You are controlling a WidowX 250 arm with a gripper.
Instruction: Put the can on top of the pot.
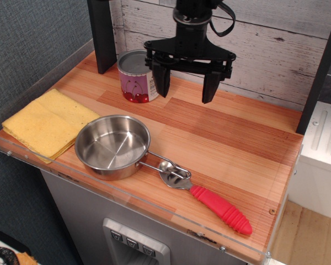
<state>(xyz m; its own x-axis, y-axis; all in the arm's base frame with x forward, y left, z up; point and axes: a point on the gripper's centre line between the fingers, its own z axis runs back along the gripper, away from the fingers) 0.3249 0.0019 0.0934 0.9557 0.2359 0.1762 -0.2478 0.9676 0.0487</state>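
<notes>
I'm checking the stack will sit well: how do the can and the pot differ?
The can is narrower and taller; the pot is wide and shallow. The can's top is closed by a flat grey lid; the pot is open and empty. The can wears a cherry label; the pot is bare shiny steel with a wire handle. Both stand upright on the wooden counter.
</notes>
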